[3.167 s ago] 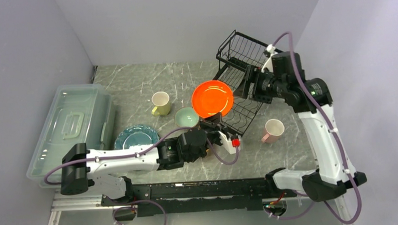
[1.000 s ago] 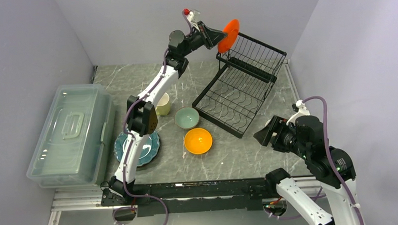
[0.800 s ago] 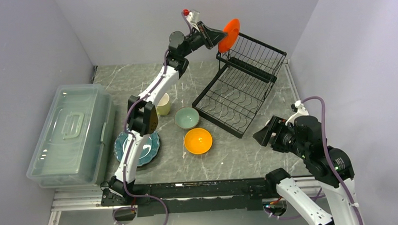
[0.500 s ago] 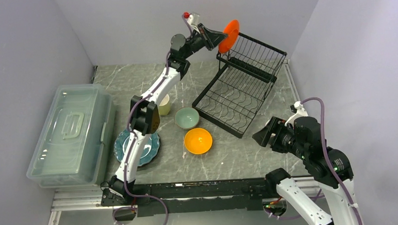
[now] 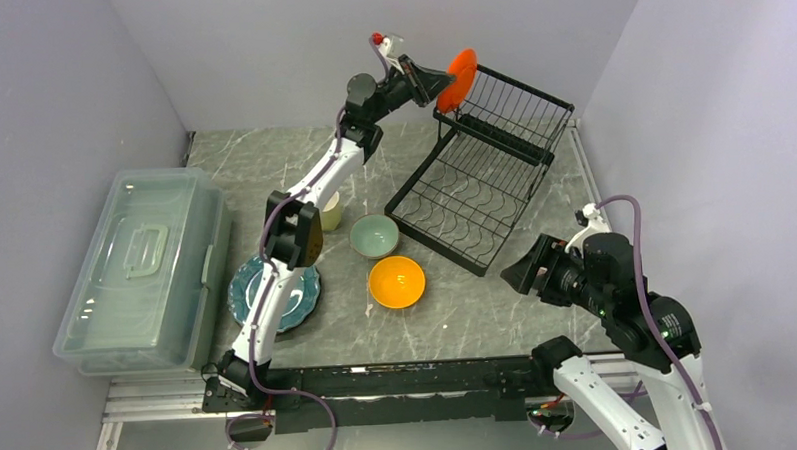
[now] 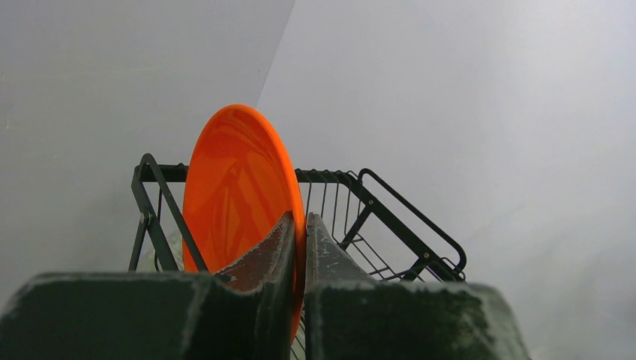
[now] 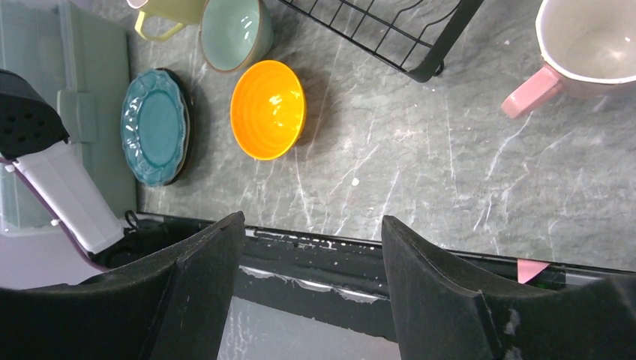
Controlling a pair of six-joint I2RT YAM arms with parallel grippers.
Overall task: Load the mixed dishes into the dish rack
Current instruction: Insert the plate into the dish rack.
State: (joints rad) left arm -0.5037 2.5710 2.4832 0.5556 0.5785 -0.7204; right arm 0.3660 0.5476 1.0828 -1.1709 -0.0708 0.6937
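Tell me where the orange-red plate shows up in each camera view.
Top external: orange-red plate at top centre, held by the left tool.
Left wrist: left of centre, edge clamped in the tool.
Right wrist: not in it.
Shared landmark: black dish rack, in all three.

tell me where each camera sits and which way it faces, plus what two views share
Top: above and behind the arm bases, looking down on the table; both arms show.
Left wrist: raised high, facing the back wall over the dish rack; the left gripper pinches the orange plate.
Right wrist: looking down at the yellow bowl, teal plate and pink mug; the right gripper, open, frames the bottom.
Shared: top and left wrist both show the orange plate at the dish rack.
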